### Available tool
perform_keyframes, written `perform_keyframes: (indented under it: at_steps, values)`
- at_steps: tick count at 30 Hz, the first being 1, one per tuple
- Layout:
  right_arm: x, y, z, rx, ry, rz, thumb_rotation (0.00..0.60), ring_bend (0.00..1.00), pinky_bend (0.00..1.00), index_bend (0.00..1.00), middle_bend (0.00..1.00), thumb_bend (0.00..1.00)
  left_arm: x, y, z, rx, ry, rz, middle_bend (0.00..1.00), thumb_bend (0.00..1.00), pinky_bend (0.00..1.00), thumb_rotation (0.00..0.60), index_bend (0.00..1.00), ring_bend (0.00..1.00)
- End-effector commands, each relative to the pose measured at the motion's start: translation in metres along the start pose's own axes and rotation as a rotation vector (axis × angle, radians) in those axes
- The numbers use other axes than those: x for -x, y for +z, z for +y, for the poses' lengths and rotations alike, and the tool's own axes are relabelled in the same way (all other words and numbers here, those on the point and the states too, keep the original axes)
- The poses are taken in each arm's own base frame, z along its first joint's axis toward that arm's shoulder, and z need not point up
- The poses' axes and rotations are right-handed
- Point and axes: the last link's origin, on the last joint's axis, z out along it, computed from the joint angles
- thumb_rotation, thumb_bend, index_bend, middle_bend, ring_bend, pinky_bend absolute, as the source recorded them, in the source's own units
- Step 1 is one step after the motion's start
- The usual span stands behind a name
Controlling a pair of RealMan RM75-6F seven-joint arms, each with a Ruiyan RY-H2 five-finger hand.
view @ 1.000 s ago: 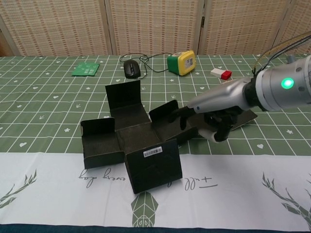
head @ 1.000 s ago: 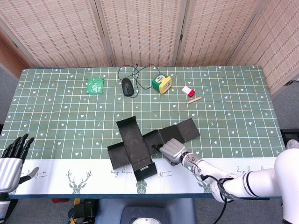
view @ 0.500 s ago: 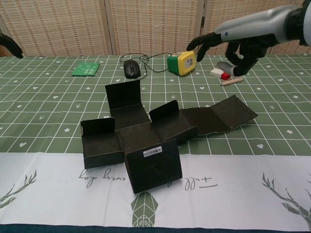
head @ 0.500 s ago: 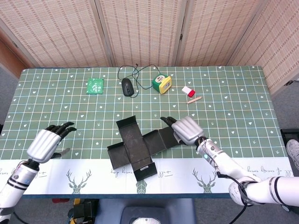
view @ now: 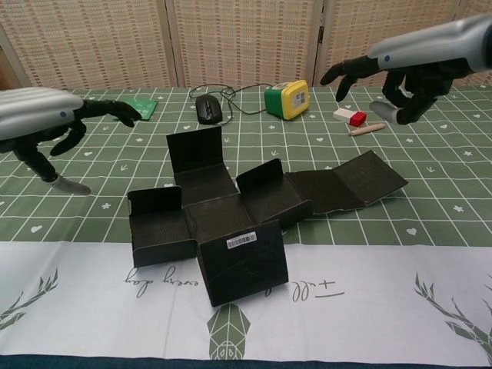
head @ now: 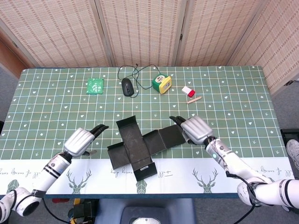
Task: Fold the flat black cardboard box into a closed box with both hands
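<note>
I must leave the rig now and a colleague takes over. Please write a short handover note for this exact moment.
Left hand: empty, fingers apart, raised left of the box, not touching it.
Right hand: empty, fingers apart, raised above the box's long right flap, not touching it.
Black cardboard box: near the table's front edge, mostly flat; several short flaps stand partly up, the long right flap lies almost flat.
Done: nothing closed.
Left: raise all walls, fold the long flap over, close the box.

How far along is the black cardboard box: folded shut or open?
Open. The black cardboard box has several flaps raised, its long panel lying flat on the table; neither hand touches it.
</note>
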Motion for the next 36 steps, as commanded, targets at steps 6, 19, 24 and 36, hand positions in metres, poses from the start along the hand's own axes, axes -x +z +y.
perform_keyframes:
  at_steps: [6,19,24,36]
  values:
    - [0.005,-0.001,0.006,0.003,0.012,-0.006,0.600,0.74,0.94,0.00,0.14,0.68,0.018,0.039,0.024,0.013,0.004,-0.007,0.17,0.11,0.93,0.600,0.11,0.73]
    - [0.009,-0.004,0.013,0.008,0.027,-0.007,0.600,0.74,0.94,0.00,0.14,0.68,0.042,0.067,0.023,-0.083,0.038,-0.051,0.17,0.11,0.93,0.600,0.11,0.73]
    - [0.010,-0.003,0.014,0.007,0.031,-0.006,0.600,0.74,0.94,0.00,0.14,0.68,0.043,0.069,0.009,-0.130,0.069,-0.052,0.17,0.11,0.93,0.600,0.12,0.72]
    - [0.010,-0.003,0.013,0.008,0.041,0.009,0.600,0.74,0.94,0.00,0.14,0.68,0.033,0.072,-0.018,-0.202,0.144,0.013,0.17,0.11,0.93,0.600,0.15,0.71]
